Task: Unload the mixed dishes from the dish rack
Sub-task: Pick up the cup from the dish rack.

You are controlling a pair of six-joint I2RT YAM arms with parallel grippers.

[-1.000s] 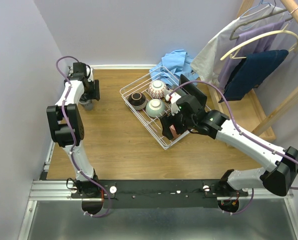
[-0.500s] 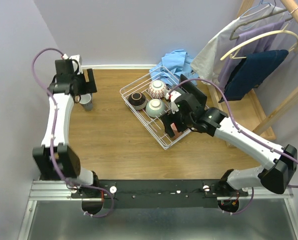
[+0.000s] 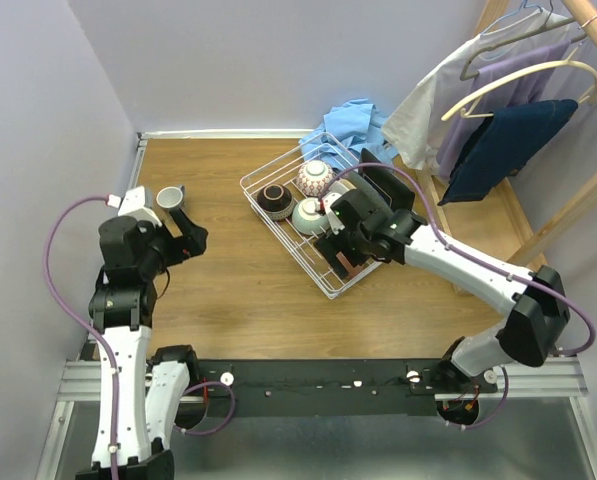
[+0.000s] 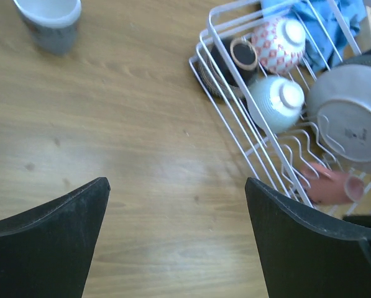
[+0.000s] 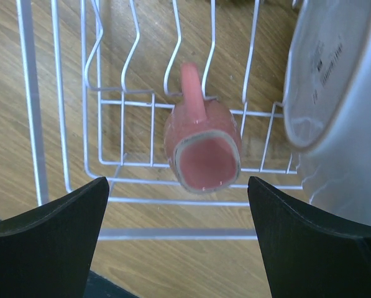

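The white wire dish rack (image 3: 283, 238) sits at the table's middle right. It holds a brown bowl (image 3: 275, 199), a pale green bowl (image 3: 309, 214) and a red-patterned bowl (image 3: 316, 177), all upside down. A round plate (image 5: 334, 68) stands upright in it, and an orange-red cup (image 5: 201, 149) stands upside down. My right gripper (image 5: 179, 198) is open and hovers just above the cup at the rack's near corner. A grey cup (image 3: 170, 199) stands on the table at the far left. My left gripper (image 3: 183, 238) is open and empty, nearer than that cup.
A blue cloth (image 3: 353, 125) lies behind the rack. A wooden clothes rack with hanging garments (image 3: 508, 120) stands at the right. Walls close in the table at the left and the back. Bare wood (image 4: 141, 155) lies between the grey cup and the rack.
My left arm has pulled back from the far left corner toward the near side, leaving the grey cup standing on the table. My right gripper has moved slightly down over the rack.
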